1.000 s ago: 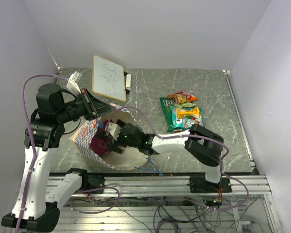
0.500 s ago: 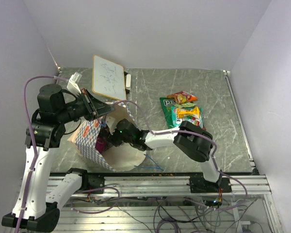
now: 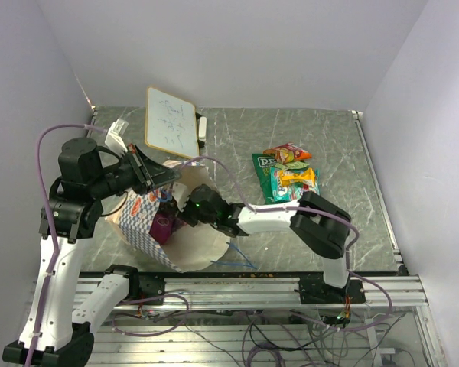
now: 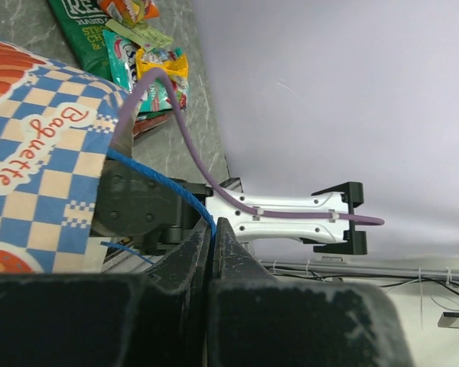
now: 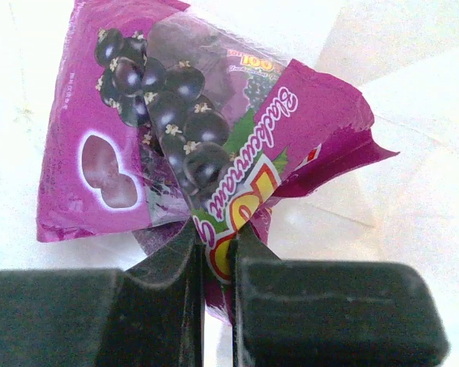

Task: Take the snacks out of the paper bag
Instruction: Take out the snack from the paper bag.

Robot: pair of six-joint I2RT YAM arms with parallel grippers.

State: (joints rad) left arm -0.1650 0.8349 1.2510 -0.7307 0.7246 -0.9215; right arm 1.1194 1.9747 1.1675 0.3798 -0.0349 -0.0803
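The paper bag (image 3: 140, 216) lies on its side at the near left, blue-and-white checkered outside (image 4: 38, 153), cream mouth facing right. My left gripper (image 3: 167, 175) is above its rim, shut (image 4: 213, 227) on the thin blue cord handle (image 4: 167, 186). My right gripper (image 3: 176, 222) reaches into the mouth and is shut (image 5: 216, 238) on the edge of a magenta-purple snack packet (image 5: 183, 145) printed with blackcurrants, seen as a purple patch (image 3: 162, 227) inside the bag. Several snacks lie on the table to the right: green (image 3: 263, 164), orange-red (image 3: 288, 153), light green, teal-orange (image 3: 294, 184).
A white board with scribbles (image 3: 172, 122) leans at the back left, just behind the bag. The purple cable of the right arm loops over the bag. Walls close in the table on the left, back and right.
My right gripper has pushed deeper into the bag and gone from open to shut on the magenta packet. The left gripper has kept its hold on the cord.
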